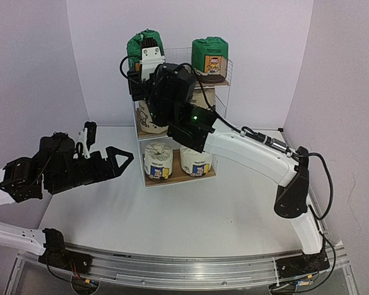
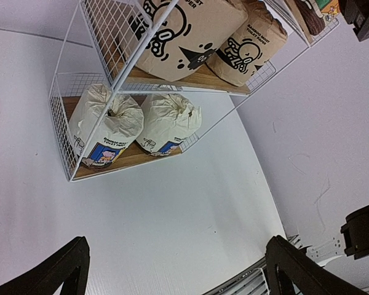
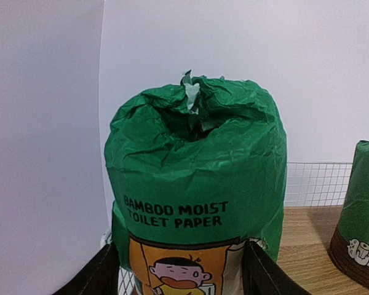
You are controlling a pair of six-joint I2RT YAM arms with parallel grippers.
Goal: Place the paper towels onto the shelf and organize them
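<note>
Green wrapped roll (image 3: 197, 166) stands at the left end of the shelf (image 3: 307, 239), on its top board. The right pincer (image 3: 181, 273) straddles its base; whether it grips I cannot tell. Likely light and squashy, so hold its sides low. Second green roll (image 3: 363, 215) stands apart on the right. The left pincer (image 2: 178, 261) gapes empty above the surface (image 2: 172, 209).

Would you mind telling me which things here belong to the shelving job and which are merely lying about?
Belongs to the job:
left green roll
right green roll
beige rolls
white rolls
shelf

Not part of it:
metal rail
table
</note>
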